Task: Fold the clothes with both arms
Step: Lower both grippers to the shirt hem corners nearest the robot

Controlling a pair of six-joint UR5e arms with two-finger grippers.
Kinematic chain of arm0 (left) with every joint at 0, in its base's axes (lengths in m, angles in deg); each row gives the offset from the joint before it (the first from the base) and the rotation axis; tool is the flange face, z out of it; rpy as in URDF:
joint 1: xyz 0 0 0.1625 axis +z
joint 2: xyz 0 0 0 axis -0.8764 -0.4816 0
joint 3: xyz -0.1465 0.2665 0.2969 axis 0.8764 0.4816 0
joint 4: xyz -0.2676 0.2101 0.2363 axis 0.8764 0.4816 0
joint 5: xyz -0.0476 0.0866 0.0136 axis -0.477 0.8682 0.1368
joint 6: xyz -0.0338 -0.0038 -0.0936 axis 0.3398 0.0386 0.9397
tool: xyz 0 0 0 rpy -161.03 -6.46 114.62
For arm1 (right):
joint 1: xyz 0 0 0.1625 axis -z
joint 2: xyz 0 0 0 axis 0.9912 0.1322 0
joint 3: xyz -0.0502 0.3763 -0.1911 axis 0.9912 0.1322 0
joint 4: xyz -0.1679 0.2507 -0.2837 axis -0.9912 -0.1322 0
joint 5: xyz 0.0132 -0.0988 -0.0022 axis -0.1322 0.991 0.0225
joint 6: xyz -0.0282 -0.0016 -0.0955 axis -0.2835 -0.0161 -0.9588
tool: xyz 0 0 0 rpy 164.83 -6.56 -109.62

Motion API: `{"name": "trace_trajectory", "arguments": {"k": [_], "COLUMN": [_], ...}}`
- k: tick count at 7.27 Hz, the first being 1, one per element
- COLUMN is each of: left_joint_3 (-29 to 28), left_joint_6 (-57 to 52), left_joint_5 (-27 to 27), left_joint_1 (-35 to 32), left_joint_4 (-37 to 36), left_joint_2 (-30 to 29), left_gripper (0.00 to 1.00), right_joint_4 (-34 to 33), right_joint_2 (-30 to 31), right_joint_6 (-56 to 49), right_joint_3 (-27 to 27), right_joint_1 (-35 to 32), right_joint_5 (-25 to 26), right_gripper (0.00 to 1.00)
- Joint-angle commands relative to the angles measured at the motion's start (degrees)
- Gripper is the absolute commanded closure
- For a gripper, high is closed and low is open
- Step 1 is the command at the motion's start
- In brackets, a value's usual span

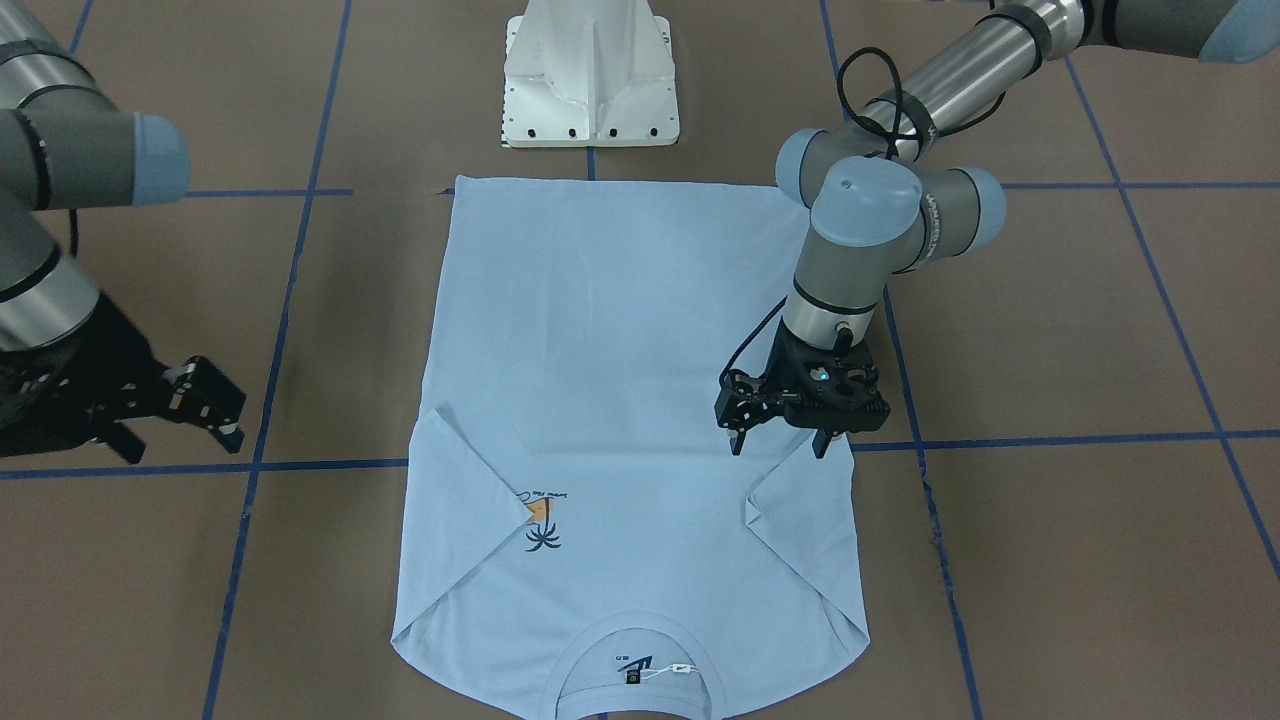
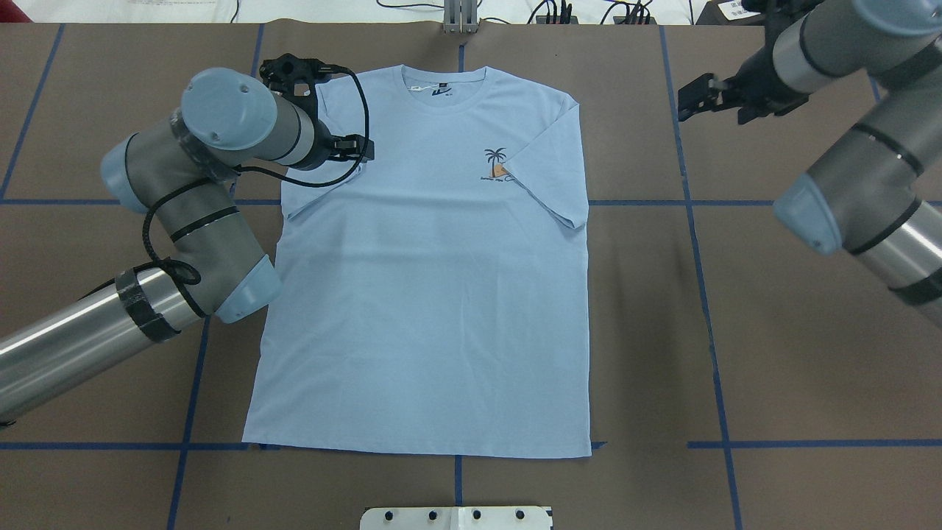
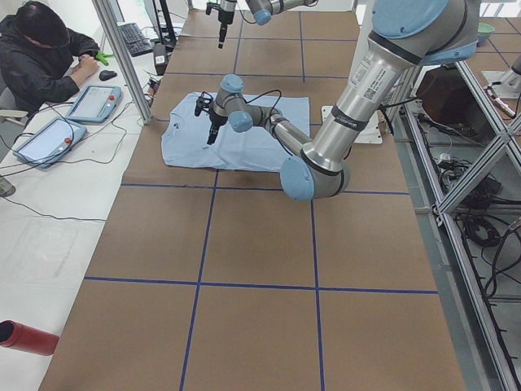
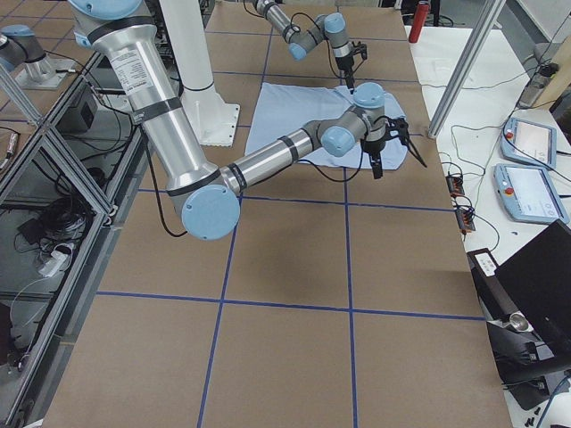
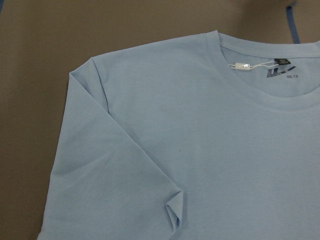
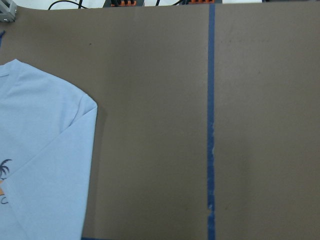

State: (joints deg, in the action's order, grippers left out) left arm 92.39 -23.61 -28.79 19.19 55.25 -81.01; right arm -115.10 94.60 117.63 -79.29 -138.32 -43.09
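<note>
One light blue T-shirt (image 2: 427, 294) lies flat mid-worktop (image 2: 736, 331), collar toward the far edge, both sleeves (image 1: 800, 530) folded inward. Left gripper (image 1: 778, 448) hangs over the sleeve on the robot's left, fingers apart, empty. Right gripper (image 1: 185, 435) sits off the shirt toward the right edge, fingers spread, empty.

Brown bench (image 3: 252, 236) gridded with blue tape (image 3: 260, 284); white desk (image 3: 49, 236) at 12 o'clock, carrying 2 tablets (image 3: 96, 102), seated operator (image 3: 37, 57) beyond.
</note>
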Motion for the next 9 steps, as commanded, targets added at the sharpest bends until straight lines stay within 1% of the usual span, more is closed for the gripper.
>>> {"name": "trace_trajectory", "arguments": {"k": [1, 2, 3, 4, 5, 6, 7, 8, 9], "left_joint_3": [8.51, 13.08, 16.87, 20.30, 24.07, 30.11, 35.22, 37.62, 37.73], "left_joint_6": [0.46, 0.99, 3.86, 7.81, 9.93, 12.83, 16.42, 21.77, 26.61], "left_joint_5": [-2.22, -2.14, -2.05, -1.53, -1.43, -0.91, 2.23, 5.65, 8.64], "left_joint_1": [0.80, 2.02, 3.17, 5.27, 6.68, 9.13, 12.98, 18.16, 22.38], "left_joint_4": [0.04, 0.04, 0.04, 0.04, 0.04, 0.22, 0.13, 0.22, 0.22], "left_joint_2": [5.23, 8.31, 10.78, 13.50, 17.44, 24.09, 30.34, 33.79, 35.66], "left_gripper": [0.00, 0.00, 0.00, 0.00, 0.00, 0.00, 0.00, 0.00, 0.01], "right_joint_4": [-0.14, -0.14, -0.31, -0.57, -0.75, -0.92, -1.01, -4.93, -11.32], "right_joint_2": [7.04, 11.18, 13.22, 14.37, 16.12, 19.01, 21.13, 20.89, 18.62], "right_joint_6": [19.51, 27.07, 35.15, 41.23, 46.86, 55.10, 57.44, 60.51, 66.72], "right_joint_3": [-13.35, -19.24, -22.08, -22.98, -24.91, -28.14, -29.22, -29.93, -30.98], "right_joint_1": [12.79, 20.34, 28.85, 36.16, 40.76, 45.59, 50.86, 53.43, 55.03], "right_joint_5": [10.24, 17.43, 26.02, 33.16, 35.06, 36.99, 42.40, 44.20, 44.65], "right_gripper": [0.00, 0.00, 0.00, 0.01, 0.05, 0.12, 0.13, 0.13, 0.25]}}
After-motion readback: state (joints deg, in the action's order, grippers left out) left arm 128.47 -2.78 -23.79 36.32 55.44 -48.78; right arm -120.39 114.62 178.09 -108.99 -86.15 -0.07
